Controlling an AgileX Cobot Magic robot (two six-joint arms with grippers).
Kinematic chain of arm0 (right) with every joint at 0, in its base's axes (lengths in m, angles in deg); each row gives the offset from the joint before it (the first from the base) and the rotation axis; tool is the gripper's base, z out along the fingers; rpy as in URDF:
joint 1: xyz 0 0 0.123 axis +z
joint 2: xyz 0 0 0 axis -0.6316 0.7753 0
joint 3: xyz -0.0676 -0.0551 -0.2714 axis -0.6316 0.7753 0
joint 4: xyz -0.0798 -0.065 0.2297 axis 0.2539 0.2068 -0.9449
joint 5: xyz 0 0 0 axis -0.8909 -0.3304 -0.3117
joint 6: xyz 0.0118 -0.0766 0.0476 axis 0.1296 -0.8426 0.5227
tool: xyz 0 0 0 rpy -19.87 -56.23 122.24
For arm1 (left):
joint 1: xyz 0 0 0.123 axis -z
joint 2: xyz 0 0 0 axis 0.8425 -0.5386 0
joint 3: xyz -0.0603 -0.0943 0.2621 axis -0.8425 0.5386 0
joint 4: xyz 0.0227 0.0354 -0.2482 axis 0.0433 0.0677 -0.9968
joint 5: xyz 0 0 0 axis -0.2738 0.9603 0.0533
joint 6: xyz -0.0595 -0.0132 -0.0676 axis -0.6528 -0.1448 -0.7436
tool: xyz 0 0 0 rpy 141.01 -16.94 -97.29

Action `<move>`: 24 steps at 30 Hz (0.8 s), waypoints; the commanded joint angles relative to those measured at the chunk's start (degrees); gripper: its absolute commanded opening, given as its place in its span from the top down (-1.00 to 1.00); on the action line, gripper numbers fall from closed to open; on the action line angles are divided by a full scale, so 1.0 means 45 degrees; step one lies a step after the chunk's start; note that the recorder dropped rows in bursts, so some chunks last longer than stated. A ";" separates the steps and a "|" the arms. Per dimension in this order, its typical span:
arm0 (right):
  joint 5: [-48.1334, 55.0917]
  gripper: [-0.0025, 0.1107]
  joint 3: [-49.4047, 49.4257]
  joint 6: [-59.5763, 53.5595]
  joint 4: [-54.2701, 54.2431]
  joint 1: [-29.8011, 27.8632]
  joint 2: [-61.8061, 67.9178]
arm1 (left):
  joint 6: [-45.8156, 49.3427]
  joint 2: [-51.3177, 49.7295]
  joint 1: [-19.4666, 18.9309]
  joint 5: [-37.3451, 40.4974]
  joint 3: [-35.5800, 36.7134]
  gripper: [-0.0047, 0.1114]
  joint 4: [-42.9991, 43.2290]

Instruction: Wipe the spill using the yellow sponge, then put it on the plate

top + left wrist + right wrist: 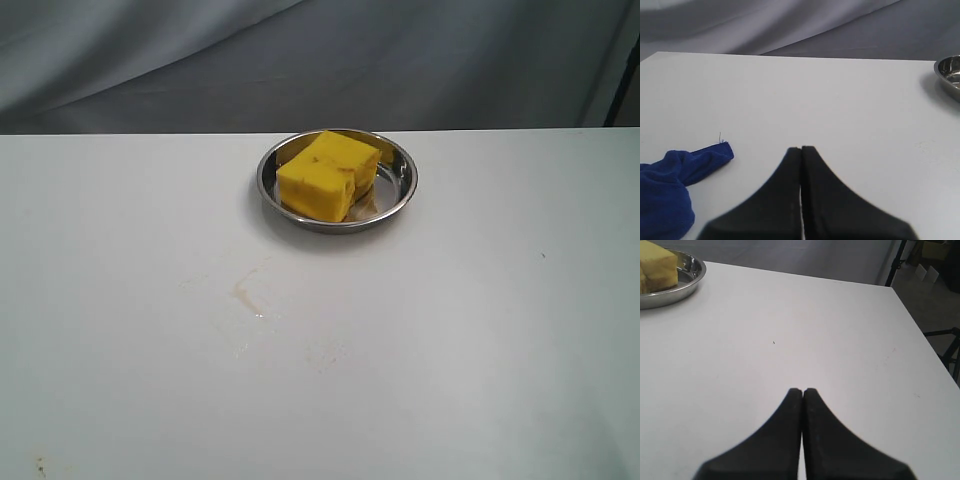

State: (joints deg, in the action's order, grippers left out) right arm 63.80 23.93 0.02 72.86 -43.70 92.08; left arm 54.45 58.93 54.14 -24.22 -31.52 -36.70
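The white table [500, 350] takes almost the whole scene, and behind its far edge hangs a grey curtain [300, 60] with soft folds. On the far part of the table, about in the middle between left and right, stands the plate [404, 178], a round shiny steel dish with a raised rim. The yellow sponge [325, 175] lies inside the plate. It is a thick block that fills the left half of the dish, it has some brownish stains on its top, and the metal bottom reflects it on the right side.

A blue cloth [665, 195] lies crumpled on the table near the left gripper [801, 148], with one corner stretched out flat. This gripper has its two black fingers pressed together with nothing between them, and its tips are over bare table. The right gripper [803, 390] is clenched in the same way and also empty, well apart from the plate.

The spill [245, 290] is nearer than the plate and a little to the left. It shows only as a faint, thin orange-brown mark with an irregular shape, and I see some pale traces around it.
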 commanded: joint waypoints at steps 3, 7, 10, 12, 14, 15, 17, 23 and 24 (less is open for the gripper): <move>-0.0104 0.96 0.0049 0.0040 -0.0064 -0.0044 0.0044 | -0.0132 0.0036 -0.0038 -0.0142 0.0050 0.92 -0.0559; -0.0104 0.96 0.0049 0.0009 -0.0064 -0.0044 0.0044 | 0.0131 0.0036 -0.0012 -0.0142 0.0050 0.92 -0.0764; -0.0104 0.96 0.0049 0.0009 -0.0064 -0.0044 0.0044 | 0.1025 0.0036 0.0014 -0.0142 0.0050 0.92 -0.1453; -0.0104 0.96 0.0049 0.0009 -0.0064 -0.0044 0.0044 | 0.1591 0.0036 0.0142 -0.0142 0.0050 0.92 -0.1773; -0.0104 0.96 0.0049 0.0009 -0.0064 -0.0044 0.0044 | 0.1647 0.0036 0.0334 -0.0142 0.0050 0.92 -0.1773; -0.0104 0.96 0.0049 0.0009 -0.0064 -0.0044 0.0044 | 0.1647 0.0036 0.0426 -0.0142 0.0050 0.92 -0.1773; -0.0104 0.96 0.0049 0.0009 -0.0064 -0.0044 0.0044 | 0.1647 0.0036 0.0580 -0.0142 0.0050 0.92 -0.1773; -0.0104 0.96 0.0049 0.0037 -0.0064 -0.0044 0.0044 | 0.1647 0.0036 0.0894 -0.0142 0.0050 0.92 -0.1773; -0.0104 0.96 0.0049 0.0037 -0.0064 -0.0044 0.0044 | 0.1647 0.0036 0.0894 -0.0142 0.0050 0.92 -0.1773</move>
State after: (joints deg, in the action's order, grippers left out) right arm 63.80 23.93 0.02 72.86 -43.70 92.08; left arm 61.65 58.93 57.69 -24.22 -31.52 -44.07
